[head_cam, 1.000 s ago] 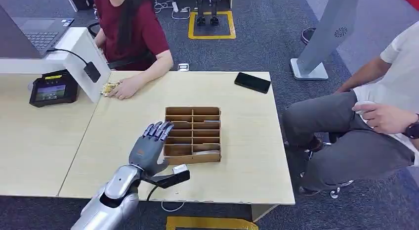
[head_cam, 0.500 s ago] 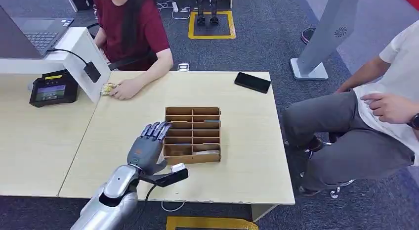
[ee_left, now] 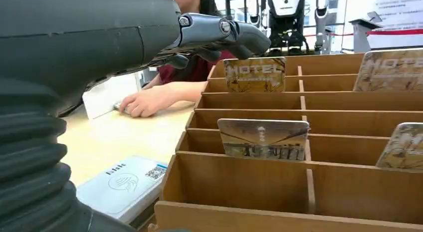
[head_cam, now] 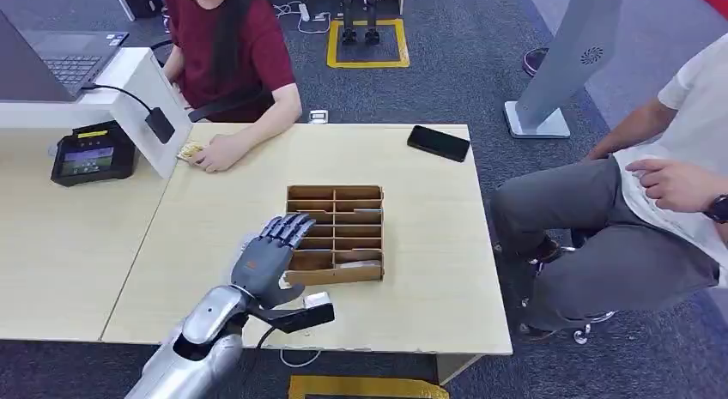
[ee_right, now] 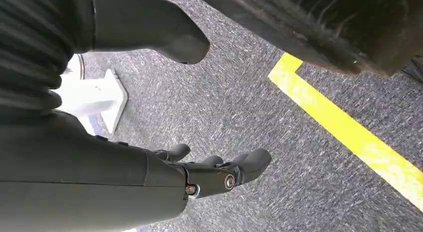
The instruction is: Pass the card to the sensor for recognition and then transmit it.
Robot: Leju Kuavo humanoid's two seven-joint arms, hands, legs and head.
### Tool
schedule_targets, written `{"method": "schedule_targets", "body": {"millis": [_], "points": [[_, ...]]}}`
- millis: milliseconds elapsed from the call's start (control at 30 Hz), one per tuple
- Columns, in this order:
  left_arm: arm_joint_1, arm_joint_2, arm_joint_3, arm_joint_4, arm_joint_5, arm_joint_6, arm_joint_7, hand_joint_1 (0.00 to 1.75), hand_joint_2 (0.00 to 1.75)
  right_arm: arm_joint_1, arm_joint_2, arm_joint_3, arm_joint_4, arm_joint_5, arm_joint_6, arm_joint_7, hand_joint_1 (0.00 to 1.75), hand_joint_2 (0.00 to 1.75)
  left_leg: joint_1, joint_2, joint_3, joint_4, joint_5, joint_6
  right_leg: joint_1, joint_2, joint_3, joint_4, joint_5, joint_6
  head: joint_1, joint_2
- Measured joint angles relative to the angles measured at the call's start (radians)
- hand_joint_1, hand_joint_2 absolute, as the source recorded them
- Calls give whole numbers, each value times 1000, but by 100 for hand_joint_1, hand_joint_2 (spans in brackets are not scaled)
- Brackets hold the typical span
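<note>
A mock hotel front desk set up in a robot test lab. A wooden rack [head_cam: 336, 234] holds cards printed "HOTEL" [ee_left: 254, 74] on a pale surface [head_cam: 429, 202], beside a payment terminal [head_cam: 85, 153] and laptop [head_cam: 51, 60]. Grey carpet [head_cam: 464, 64] bears yellow floor tape [head_cam: 367, 63]; another robot [ee_left: 285, 12] stands behind.

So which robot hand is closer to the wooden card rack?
Left. The left robot hand hovers over the wooden card rack's edge; the right robot hand hangs above the carpet.
</note>
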State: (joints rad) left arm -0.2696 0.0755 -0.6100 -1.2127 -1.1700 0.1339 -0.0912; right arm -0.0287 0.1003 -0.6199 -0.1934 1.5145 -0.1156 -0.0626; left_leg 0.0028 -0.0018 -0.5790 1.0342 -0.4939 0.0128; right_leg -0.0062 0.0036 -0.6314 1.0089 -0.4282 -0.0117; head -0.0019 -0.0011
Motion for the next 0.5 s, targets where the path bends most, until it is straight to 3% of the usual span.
{"method": "schedule_targets", "body": {"millis": [500], "points": [[0,3,-13,-9,5,0,-1,0,175,0,3,0,0,0,-1,1,0,175,0,0,0,0,0,0,0,0,0,0,0,0,0,0]]}}
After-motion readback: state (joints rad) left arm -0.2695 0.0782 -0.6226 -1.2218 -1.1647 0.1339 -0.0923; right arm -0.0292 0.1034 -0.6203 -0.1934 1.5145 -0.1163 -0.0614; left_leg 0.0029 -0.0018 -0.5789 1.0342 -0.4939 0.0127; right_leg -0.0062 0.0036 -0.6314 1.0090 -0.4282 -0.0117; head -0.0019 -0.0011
